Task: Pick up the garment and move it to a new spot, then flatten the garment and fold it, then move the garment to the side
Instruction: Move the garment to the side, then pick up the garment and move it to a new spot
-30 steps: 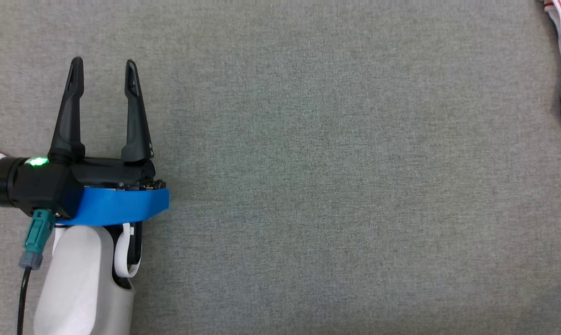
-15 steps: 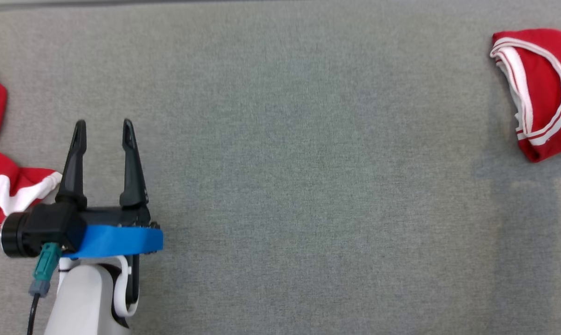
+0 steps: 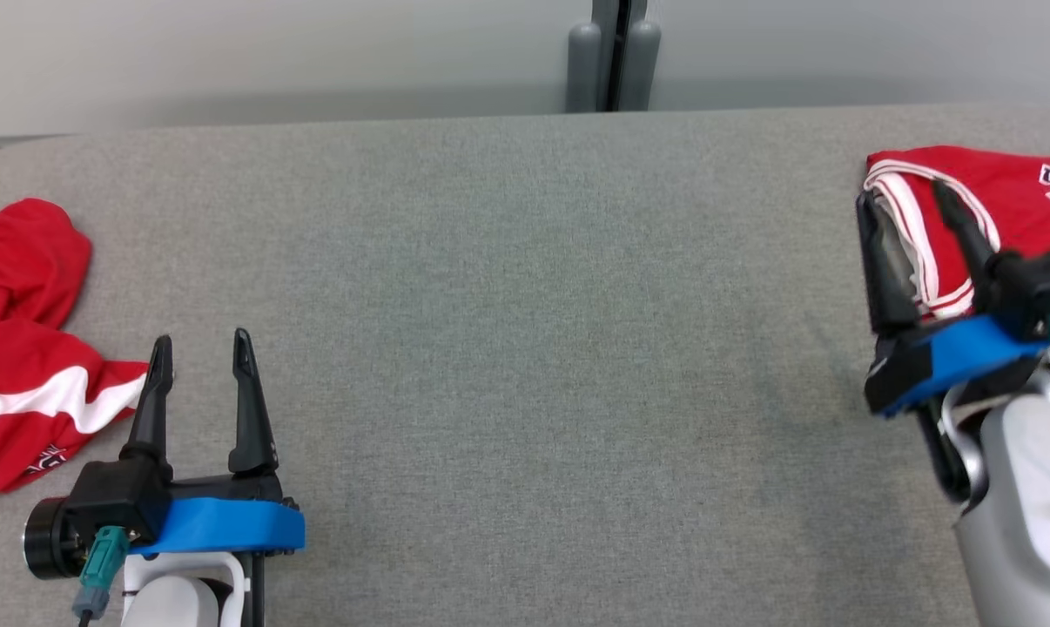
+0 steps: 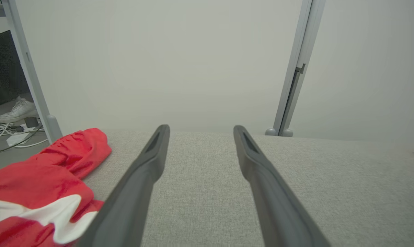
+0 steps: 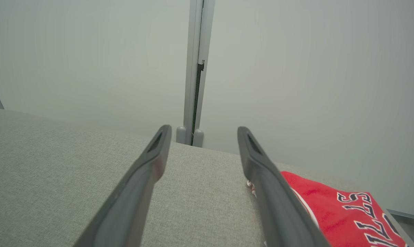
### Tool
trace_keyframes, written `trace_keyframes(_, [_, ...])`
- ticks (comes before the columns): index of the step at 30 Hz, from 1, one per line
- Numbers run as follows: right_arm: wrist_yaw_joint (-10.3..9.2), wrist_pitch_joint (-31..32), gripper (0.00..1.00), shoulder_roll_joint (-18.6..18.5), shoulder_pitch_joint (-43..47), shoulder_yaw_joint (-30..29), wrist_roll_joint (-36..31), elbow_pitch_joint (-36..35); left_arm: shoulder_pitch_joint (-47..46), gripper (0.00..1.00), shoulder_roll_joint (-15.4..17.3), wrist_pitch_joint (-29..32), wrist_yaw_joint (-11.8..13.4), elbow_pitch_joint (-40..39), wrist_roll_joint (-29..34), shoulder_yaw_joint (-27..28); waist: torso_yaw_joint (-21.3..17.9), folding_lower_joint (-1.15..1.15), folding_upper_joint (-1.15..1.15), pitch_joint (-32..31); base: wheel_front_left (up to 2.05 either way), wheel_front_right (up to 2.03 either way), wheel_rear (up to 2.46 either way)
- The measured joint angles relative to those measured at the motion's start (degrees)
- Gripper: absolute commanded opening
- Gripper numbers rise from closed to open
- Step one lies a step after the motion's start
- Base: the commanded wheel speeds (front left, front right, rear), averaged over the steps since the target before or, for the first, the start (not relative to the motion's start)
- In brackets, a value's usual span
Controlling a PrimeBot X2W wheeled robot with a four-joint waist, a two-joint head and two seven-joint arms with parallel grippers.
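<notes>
At the far left a crumpled red garment [image 3: 20,366] lies on the table [image 3: 534,305]. It is soft knit cloth heaped in rounded folds, with a broad white stripe across its near part and small dark lettering at its lower edge. In the left wrist view the same heap [image 4: 38,185] sits at the table's left end; beyond it a white shoe [image 4: 20,109] and loose cables [image 4: 8,132] lie on the floor. The left gripper [image 3: 201,348] is just beside the stripe. Its two long, tapering matte-black fingers stand wide apart with only bare table between them, and whether the outer one touches the cloth cannot be told. The table is covered in grey fabric with a fine, even weave, flat and rounded at its far corners. Behind its middle stands a smooth grey post [image 3: 612,52] before a plain pale wall. At the right a folded red jersey [image 3: 1012,183] forms a flat slab with white-striped trim curving along its left edge and dark, white-edged letters on top. The right gripper [image 3: 903,197] is over that trimmed edge, jaws spread and holding nothing.
</notes>
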Motion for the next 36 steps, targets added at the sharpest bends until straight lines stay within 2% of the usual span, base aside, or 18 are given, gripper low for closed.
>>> trace_keyframes(6, [0.0,0.25,1.0,3.03,8.83,-0.78,0.85,-5.3,1.72,1.0,-0.32,0.0,0.3,0.76,-0.3,-0.03,-0.19,0.0,0.0,-2.77,0.0,0.0,0.0])
trace_keyframes(11, [0.0,2.22,1.0,6.12,17.45,-3.2,0.59,-12.41,3.24,1.0,-0.51,-0.01,0.31,1.69,-0.56,-0.33,-0.3,0.0,0.0,-4.98,0.0,0.0,0.0])
trace_keyframes(19, [-0.01,4.77,1.0,8.79,25.53,-6.21,0.22,-19.56,4.92,1.0,-0.3,0.29,0.43,2.53,-1.04,-0.87,0.23,0.01,0.0,-6.86,0.0,0.0,0.0])
trace_keyframes(36, [-0.01,5.97,1.0,9.51,27.52,-6.91,-0.07,-21.59,5.58,1.0,0.33,1.12,0.99,2.27,-1.53,-1.68,1.33,0.01,0.0,-6.82,0.0,0.0,0.0])
